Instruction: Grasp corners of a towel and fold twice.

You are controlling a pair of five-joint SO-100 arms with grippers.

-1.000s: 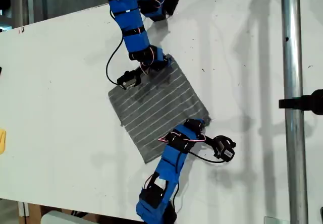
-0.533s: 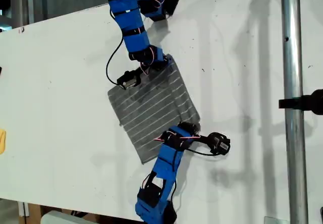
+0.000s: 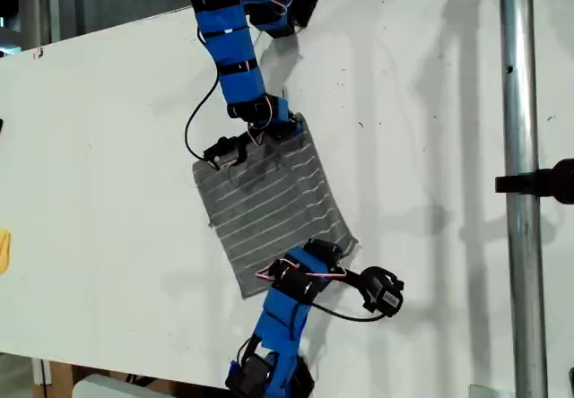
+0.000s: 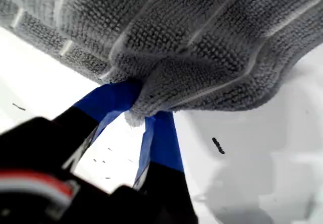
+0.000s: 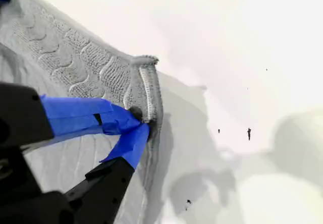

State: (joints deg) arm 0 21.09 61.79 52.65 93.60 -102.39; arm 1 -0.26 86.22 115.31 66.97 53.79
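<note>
The towel [image 3: 269, 196] is a dark-grey cloth with thin white stripes, lying slanted on the white table [image 3: 108, 147]. My first gripper [image 3: 334, 247] belongs to the arm at the bottom of the exterior view. It is shut on the towel corner nearest that arm. In the first wrist view the blue-taped jaws of my first gripper [image 4: 136, 110] pinch a bunched corner, and the towel [image 4: 202, 42] is lifted off the table there. My second gripper [image 3: 289, 129], on the top arm, is shut on the neighbouring corner. In the second wrist view my second gripper [image 5: 139, 120] clamps the towel's [image 5: 60, 67] hemmed edge.
A metal pole [image 3: 518, 147] with a black clamp [image 3: 538, 183] runs down the exterior view's right. A yellow object [image 3: 4, 250] sits at the exterior view's left edge. The table's far edge slants along the exterior view's top left. Small dark specks [image 5: 248, 132] dot the table.
My first gripper has drawn its corner toward the exterior view's lower left, and that towel edge has followed. My second gripper shifted slightly, and the cloth near it has rumpled.
</note>
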